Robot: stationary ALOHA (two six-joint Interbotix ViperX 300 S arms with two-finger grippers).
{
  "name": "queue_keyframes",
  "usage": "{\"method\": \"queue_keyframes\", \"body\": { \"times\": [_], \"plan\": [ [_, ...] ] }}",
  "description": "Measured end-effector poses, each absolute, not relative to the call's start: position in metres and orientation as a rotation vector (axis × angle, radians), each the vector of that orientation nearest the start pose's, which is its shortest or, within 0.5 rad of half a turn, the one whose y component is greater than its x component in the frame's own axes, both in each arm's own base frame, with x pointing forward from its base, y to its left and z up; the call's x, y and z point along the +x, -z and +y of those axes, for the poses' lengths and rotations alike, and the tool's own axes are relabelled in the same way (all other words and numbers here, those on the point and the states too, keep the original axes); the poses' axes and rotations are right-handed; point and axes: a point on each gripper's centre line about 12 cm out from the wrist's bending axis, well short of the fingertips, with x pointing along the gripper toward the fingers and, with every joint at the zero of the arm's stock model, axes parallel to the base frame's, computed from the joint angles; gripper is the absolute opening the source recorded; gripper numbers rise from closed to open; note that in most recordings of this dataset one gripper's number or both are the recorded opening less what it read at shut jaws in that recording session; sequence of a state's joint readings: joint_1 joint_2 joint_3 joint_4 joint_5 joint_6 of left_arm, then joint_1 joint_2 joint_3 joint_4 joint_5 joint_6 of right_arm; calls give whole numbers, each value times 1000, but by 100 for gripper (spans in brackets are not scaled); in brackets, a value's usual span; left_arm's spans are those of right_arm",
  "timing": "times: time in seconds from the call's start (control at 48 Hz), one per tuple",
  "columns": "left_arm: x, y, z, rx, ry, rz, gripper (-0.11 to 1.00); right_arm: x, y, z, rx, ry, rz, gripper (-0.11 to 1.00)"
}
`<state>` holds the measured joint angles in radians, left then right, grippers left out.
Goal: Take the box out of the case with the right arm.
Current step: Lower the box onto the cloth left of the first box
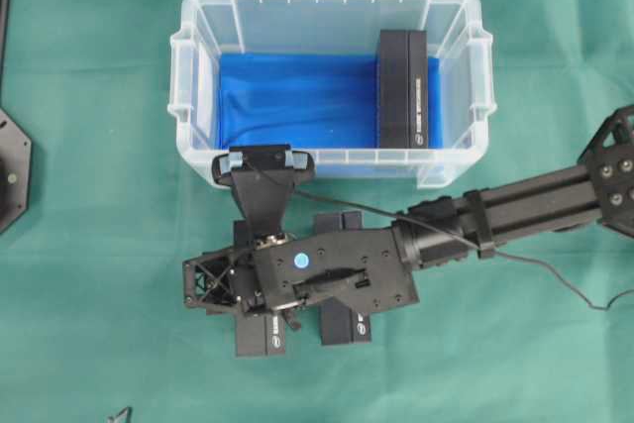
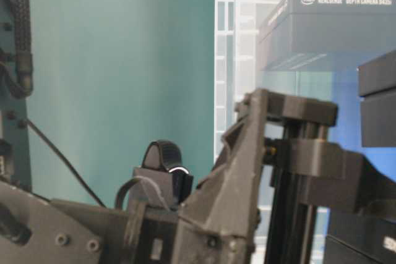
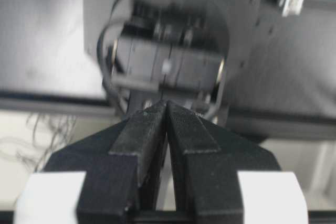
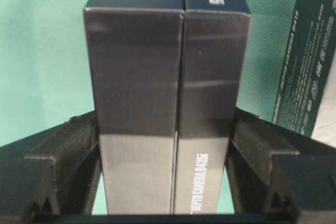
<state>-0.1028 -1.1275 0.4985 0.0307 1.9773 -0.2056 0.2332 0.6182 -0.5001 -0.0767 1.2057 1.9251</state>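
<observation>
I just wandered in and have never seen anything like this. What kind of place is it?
Probably a robotics lab test bench. A black robot arm reaches over a table covered in green cloth, dark camera boxes lie out like practice props, and a clear plastic case holds another box.

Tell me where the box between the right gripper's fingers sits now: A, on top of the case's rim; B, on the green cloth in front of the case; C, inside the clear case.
B: the box in the right gripper lies on the green cloth, outside the case.
</observation>
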Motion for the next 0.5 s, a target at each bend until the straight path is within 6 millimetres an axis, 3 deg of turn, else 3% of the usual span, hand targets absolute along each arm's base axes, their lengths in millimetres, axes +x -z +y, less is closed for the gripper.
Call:
{"method": "queue_keyframes", "body": {
  "times": [0.5],
  "plan": [
    [75, -393, -4, -116, -14, 885, 2, 537, -178, 114, 1420, 1080, 971, 68]
  ]
}}
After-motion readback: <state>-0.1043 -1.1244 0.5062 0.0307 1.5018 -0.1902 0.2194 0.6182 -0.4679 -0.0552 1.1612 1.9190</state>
